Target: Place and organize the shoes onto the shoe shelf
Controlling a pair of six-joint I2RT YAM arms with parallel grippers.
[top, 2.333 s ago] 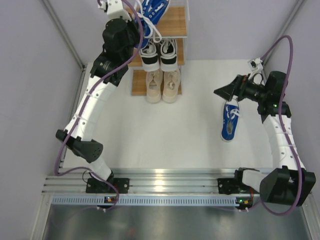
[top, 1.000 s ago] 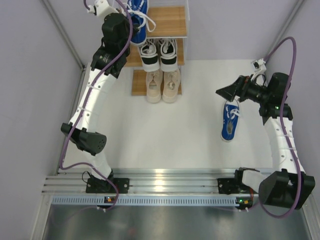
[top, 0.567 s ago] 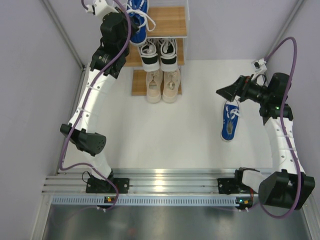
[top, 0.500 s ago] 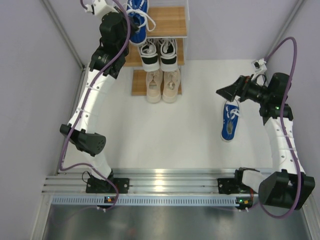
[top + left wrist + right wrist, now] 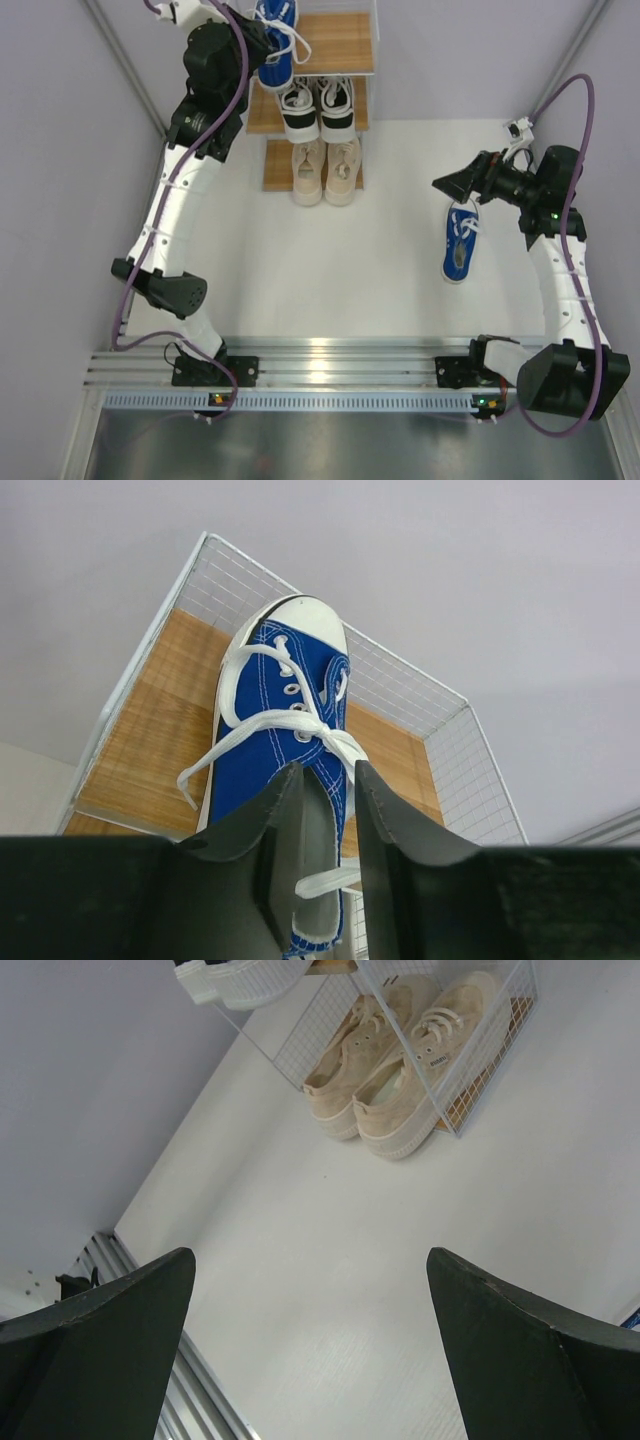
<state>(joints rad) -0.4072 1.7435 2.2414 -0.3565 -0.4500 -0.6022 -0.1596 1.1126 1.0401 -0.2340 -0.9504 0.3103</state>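
The shoe shelf (image 5: 345, 45) stands at the table's far side. One blue shoe (image 5: 275, 40) lies on the left half of its top board (image 5: 160, 730), toe toward the back mesh. My left gripper (image 5: 328, 770) is over that shoe's (image 5: 275, 730) heel opening, jaws a narrow gap apart, with a lace and the grey insole showing between them. The black-and-white pair (image 5: 318, 108) fills the middle tier and the beige pair (image 5: 326, 170) the bottom tier. The second blue shoe (image 5: 460, 245) lies on the table at the right. My right gripper (image 5: 445, 185) hangs open and empty just above its toe end.
The right wrist view looks across the white table to the beige pair (image 5: 400, 1070) behind the shelf's wire frame (image 5: 480, 1060). An aluminium rail (image 5: 330, 355) runs along the near edge. Grey walls close both sides, and the right half of the top board is bare.
My left arm carried the blue shoe left and set it straight on the top board. Its wrist has since swung further left while the shoe stayed put. The right arm barely moved.
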